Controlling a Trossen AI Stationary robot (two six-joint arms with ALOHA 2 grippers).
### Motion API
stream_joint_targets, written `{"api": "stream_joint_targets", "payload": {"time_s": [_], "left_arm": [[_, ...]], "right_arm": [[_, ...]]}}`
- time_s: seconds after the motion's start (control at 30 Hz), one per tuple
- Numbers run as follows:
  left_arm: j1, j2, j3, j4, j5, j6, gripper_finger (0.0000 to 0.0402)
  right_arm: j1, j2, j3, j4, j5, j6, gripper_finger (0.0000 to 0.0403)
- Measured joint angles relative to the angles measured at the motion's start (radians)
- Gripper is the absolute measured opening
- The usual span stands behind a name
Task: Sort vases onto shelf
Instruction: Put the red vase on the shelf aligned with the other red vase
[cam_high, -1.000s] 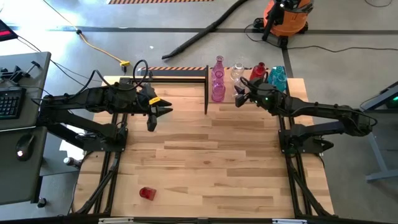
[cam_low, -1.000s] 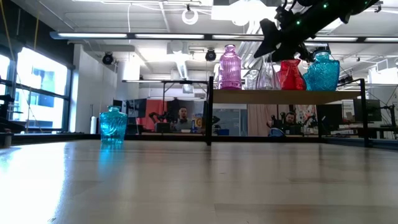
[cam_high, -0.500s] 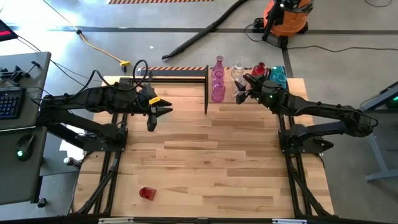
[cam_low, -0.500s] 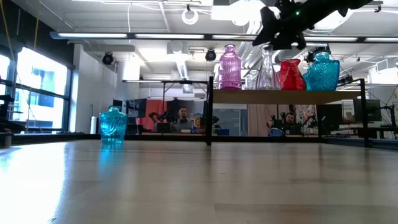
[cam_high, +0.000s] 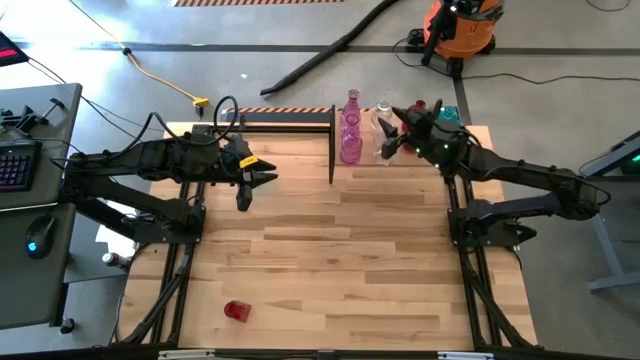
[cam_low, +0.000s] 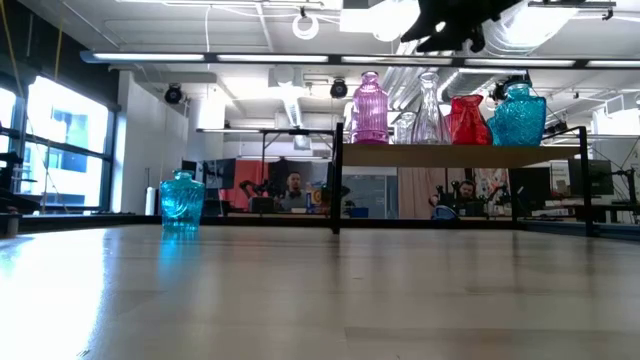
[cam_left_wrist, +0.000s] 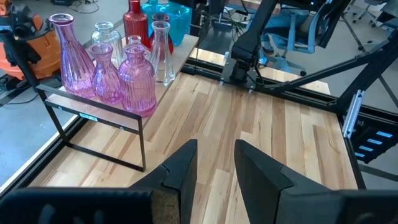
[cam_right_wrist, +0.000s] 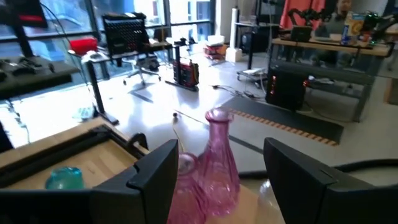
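Observation:
Pink (cam_high: 350, 140), clear (cam_high: 382, 115), red (cam_low: 467, 120) and teal (cam_low: 517, 117) vases stand upright on the shelf (cam_low: 460, 155) at the table's far right. My right gripper (cam_low: 450, 20) hangs open above them, over the clear vase (cam_low: 428, 110), touching nothing; its wrist view looks out between its fingers (cam_right_wrist: 221, 149) at two pink vases (cam_right_wrist: 217, 162). My left gripper (cam_high: 257, 190) waits open over the far left of the table, holding nothing (cam_left_wrist: 214, 155). Another teal vase (cam_low: 182, 203) stands on the tabletop at the far left. A small red vase (cam_high: 236, 310) lies near the front left.
The shelf's black posts (cam_high: 332, 145) and a black frame (cam_high: 285, 122) stand along the far edge. The wooden tabletop (cam_high: 340, 260) stretches between the arms. Beyond the table are a keyboard desk (cam_high: 20, 160), hoses and an orange vacuum (cam_high: 460, 25).
My right gripper has risen straight up from the clear vase's neck to well above the shelf, its fingers the same distance apart, and has tipped up a little. The vases on the shelf stand where they were.

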Motion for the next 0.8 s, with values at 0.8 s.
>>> {"api": "stream_joint_targets", "payload": {"time_s": [0.8], "left_arm": [[0.000,0.000,0.000,0.000,0.000,0.000,0.0099]], "right_arm": [[0.161,0.000,0.177,-0.098,-0.153,0.047,0.0218]]}}
